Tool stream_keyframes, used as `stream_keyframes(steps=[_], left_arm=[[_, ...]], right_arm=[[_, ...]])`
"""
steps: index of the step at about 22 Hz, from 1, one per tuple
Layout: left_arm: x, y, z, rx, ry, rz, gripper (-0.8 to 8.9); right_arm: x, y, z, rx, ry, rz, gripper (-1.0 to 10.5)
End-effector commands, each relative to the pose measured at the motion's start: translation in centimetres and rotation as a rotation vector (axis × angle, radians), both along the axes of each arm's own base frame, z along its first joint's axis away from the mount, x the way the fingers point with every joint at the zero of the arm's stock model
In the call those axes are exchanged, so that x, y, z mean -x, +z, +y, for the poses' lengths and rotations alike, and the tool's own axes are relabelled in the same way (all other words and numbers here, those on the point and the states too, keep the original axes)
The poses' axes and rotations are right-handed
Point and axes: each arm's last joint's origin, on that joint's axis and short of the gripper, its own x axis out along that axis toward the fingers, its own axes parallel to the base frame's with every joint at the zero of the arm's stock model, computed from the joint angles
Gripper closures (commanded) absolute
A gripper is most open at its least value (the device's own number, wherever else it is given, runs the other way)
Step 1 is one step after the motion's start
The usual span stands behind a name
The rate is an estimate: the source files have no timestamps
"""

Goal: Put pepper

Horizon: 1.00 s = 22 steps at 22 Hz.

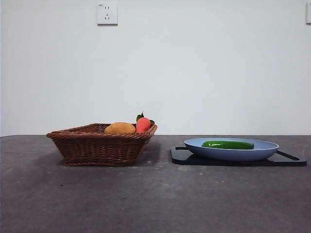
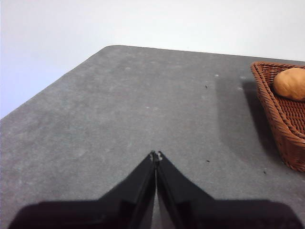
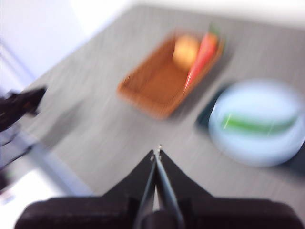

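Observation:
The pepper (image 1: 228, 144) is long, slim and glossy dark green. It lies flat in the blue plate (image 1: 266, 151), which rests on a black tray (image 1: 181, 156) at the right. It also shows, blurred, in the right wrist view (image 3: 257, 125). My right gripper (image 3: 157, 153) is shut and empty, high above the table, apart from the plate (image 3: 248, 152). My left gripper (image 2: 156, 155) is shut and empty above bare table, to the side of the wicker basket (image 2: 281, 119). Neither gripper shows in the front view.
A brown wicker basket (image 1: 99, 145) stands left of the plate. It holds a rounded yellow-orange fruit (image 1: 119, 128) and a red fruit with green leaves (image 1: 143, 124). The other arm (image 3: 19, 106) shows dark in the right wrist view.

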Motion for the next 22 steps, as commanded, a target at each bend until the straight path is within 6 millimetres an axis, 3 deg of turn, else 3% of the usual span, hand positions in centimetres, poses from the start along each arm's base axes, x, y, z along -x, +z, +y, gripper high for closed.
stream_keyframes(steps=[1, 6, 11, 22], left_arm=[[0.0, -0.1, 0.0, 0.003, 0.006, -0.008, 8.05], [0.0, -0.1, 0.0, 0.003, 0.006, -0.008, 8.05], [0.0, -0.1, 0.0, 0.003, 0.006, -0.008, 8.05], [0.0, -0.1, 0.0, 0.003, 0.006, -0.008, 8.05]], right_arm=[[0.0, -1.5, -0.2, -0.026, -0.031, -0.157, 9.4], [-1.2, -8.9, -0.8, -0.053, -0.243, -0.364, 9.4], [-1.6, -13.7, -1.0, -0.079, -0.336, -0.432, 9.4], [-1.8, -21.0, -1.4, -0.069, -0.466, -0.414, 9.4]])
